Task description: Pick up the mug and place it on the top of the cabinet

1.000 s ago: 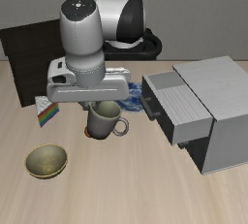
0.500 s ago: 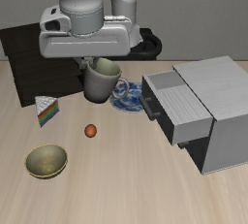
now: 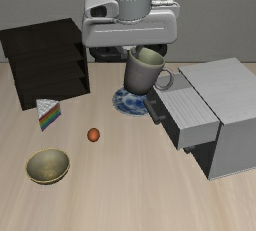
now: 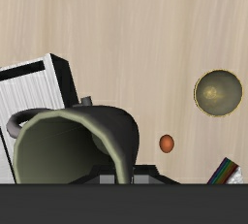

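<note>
Mug (image 3: 147,74): airborne and tilted, above the blue plate (image 3: 128,102), beside the cabinet (image 3: 228,100).
Tool (image 3: 138,50): clamped on its rim, holding it clear of the surface (image 3: 120,180).

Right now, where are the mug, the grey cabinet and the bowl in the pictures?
mug (image 3: 143,75): exterior view, on its outer side wall.
grey cabinet (image 3: 225,83): exterior view, on its bare top.
bowl (image 3: 47,167): exterior view, on its bare inside.
</note>
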Controlling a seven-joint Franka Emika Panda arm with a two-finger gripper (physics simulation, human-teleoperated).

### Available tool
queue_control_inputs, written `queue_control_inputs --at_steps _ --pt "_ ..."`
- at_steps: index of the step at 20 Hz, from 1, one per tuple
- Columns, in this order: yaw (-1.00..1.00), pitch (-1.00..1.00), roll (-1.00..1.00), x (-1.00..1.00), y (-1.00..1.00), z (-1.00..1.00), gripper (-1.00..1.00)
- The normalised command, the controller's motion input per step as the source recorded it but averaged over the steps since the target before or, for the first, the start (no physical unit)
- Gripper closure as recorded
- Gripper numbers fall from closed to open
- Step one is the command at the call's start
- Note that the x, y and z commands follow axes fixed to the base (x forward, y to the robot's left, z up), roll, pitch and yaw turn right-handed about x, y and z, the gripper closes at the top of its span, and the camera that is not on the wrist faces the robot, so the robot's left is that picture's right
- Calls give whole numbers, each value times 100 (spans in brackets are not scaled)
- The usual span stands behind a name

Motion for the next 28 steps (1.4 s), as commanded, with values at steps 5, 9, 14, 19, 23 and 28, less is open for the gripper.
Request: queue_control_inputs --at_steps 5,9,14,19,23,28 --pt "0 0 0 0 100 0 100" --pt "0 0 0 0 100 0 100" --pt "0 0 0 0 100 0 100" --pt "0 0 0 -40 60 0 100" --pt "0 0 0 0 0 0 -100" --pt "0 0 0 0 0 0 -100"
